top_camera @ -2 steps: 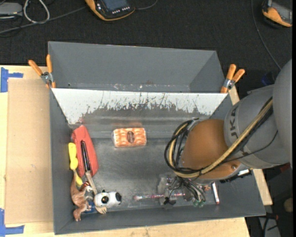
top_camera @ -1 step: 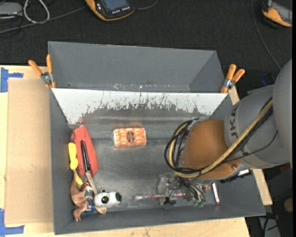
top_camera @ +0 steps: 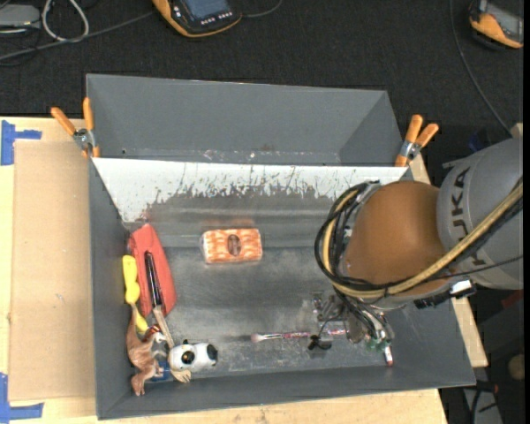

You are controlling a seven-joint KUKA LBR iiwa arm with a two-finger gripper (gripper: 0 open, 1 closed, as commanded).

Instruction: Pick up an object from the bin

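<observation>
My gripper [top_camera: 337, 323] hangs low over the bin's front right part, mostly hidden under the arm's orange cover. A thin pinkish stick [top_camera: 278, 336] lies on the floor just left of it, its right end reaching up to the gripper. An orange and tan packet [top_camera: 232, 246] lies flat in the middle of the bin, well apart from the gripper to the upper left.
Along the left wall lie a red tool [top_camera: 153, 272] and a yellow one [top_camera: 132, 283]. A brown toy figure [top_camera: 145, 360] and a small black-and-white toy [top_camera: 193, 354] sit in the front left corner. The arm and its cables cover the bin's right side.
</observation>
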